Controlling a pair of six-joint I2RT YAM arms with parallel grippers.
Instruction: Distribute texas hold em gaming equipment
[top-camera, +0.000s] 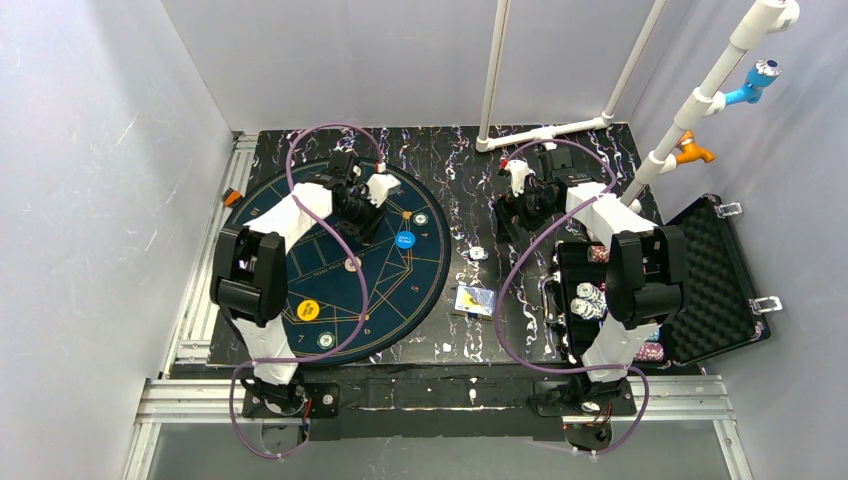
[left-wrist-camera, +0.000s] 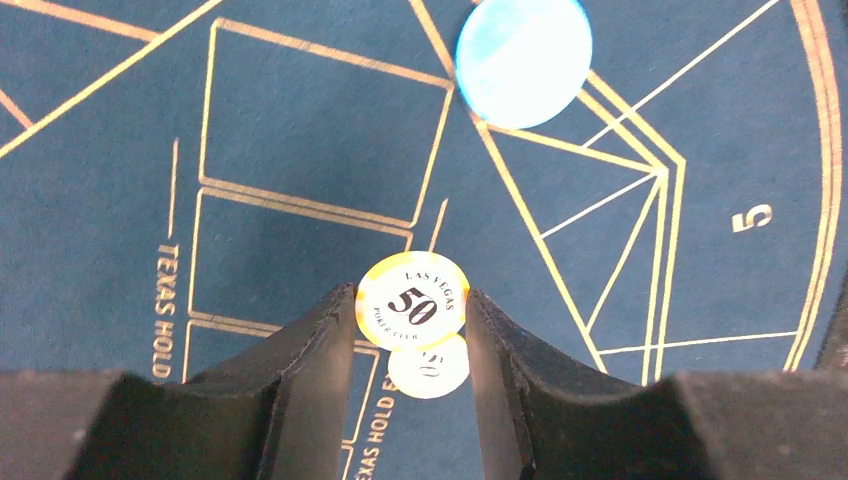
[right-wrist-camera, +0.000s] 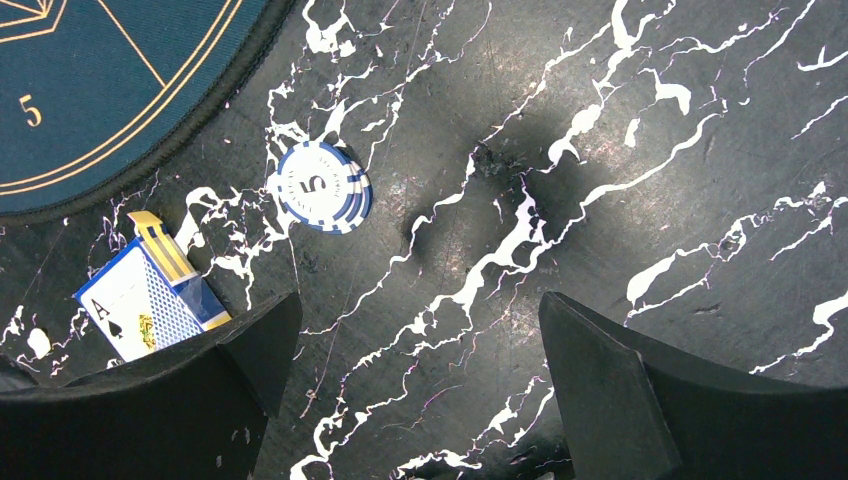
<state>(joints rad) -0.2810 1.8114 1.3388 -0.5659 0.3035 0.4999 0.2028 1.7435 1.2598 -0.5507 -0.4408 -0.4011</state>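
place: lab test cell | cues: white walls (top-camera: 100, 150), aluminium rails (top-camera: 430, 395), PVC pipe frame (top-camera: 495, 70)

Right gripper (right-wrist-camera: 420, 315) spread wide over a black, white-veined tabletop (right-wrist-camera: 620, 150).
Blue-and-white striped round poker chip (right-wrist-camera: 320, 186) marked 5 lies near a dark-blue gold-lined mat (right-wrist-camera: 100, 80); a blue-and-white playing-card pack (right-wrist-camera: 150, 295) sits beside one finger.

I see the round dark-blue mat (top-camera: 405, 285) (gold lines, seat numbers) lying on the black marbled tabletop (top-camera: 450, 160), with an open foam-lined case (top-camera: 715, 270) at the right edge.
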